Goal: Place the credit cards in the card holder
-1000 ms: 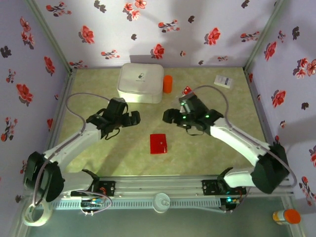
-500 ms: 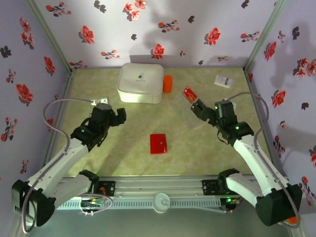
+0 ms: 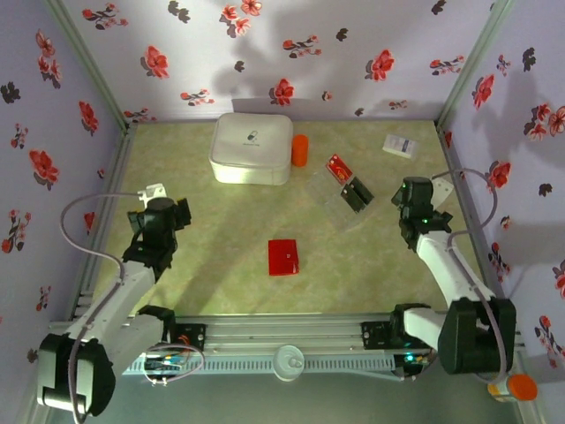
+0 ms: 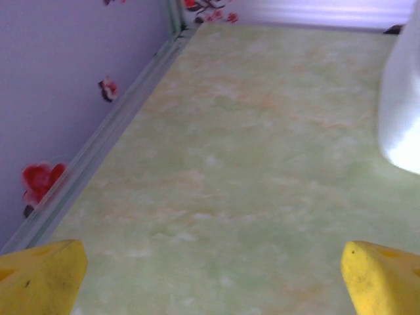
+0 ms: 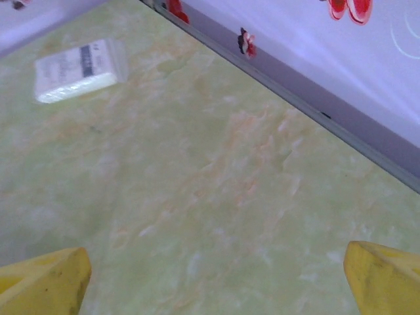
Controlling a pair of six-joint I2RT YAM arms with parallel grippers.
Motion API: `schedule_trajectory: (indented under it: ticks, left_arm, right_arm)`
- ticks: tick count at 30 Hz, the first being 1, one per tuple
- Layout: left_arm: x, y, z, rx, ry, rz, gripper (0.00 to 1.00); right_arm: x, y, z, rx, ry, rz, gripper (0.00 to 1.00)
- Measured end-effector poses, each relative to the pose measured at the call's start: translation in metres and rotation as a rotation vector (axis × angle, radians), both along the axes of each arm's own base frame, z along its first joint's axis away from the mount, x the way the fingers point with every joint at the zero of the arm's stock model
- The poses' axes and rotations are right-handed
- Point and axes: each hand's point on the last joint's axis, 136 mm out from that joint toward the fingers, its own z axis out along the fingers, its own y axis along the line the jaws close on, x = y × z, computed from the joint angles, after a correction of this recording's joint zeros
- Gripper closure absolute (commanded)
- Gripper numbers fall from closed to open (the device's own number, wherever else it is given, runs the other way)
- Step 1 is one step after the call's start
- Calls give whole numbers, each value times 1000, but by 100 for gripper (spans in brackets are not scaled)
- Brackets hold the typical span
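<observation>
Credit cards (image 3: 346, 181) lie in a small cluster on the table (image 3: 221, 238), right of centre, toward the far side. One red card is at the far end w/ dark ones just nearer, on what looks like a clear sheet; exact count can't be told. Card holder (image 3: 283, 257) lies flat, red side up, nr the table centre, nearer than the cards & well apart from them.

Left gripper (image 3: 163, 210) is over the left side of the table, fingers spread wide w/ nothing betw. them. In the left wrist view its yellow fingertips (image 4: 41, 279) sit at the bottom corners, w/ bare table betw.

Right gripper (image 3: 413, 187) is at the right side, just right of the cards, not touching them. Its fingers are also wide & empty: yellow tips (image 5: 44, 283) far apart over bare table, small white packet (image 5: 79, 69) at far left.

Big white box (image 3: 252, 147) sits far centre, orange cylinder (image 3: 300, 150) just beside its right edge.
</observation>
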Motion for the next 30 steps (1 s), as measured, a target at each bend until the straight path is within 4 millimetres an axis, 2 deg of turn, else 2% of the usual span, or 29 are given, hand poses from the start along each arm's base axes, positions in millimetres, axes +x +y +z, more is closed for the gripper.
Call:
schedule_trajectory:
  ticks: [5,9,13,20,26,30]
  left_arm:
    - [-1,19,-21,36,-24,38,0]
    - [12,23,-24,50,-41,37,0]
    - [27,17,-33,54,-41,-3,0]
    - [49,8,-63,55,-11,-58,0]
    - [65,10,-68,53,-34,-78,0]
    - [71,9,-72,35,-50,-101,0]
  right_arm:
    - [12,-3,-31,-60,49,37,1]
    - [25,-2,-45,-95,50,66,1]
    - [38,-1,-47,-126,23,95,1]
    - [51,3,-48,-151,-41,151,1]
    - [56,7,-52,-137,-101,202,1]
    - [58,17,-51,-126,-149,264,1]
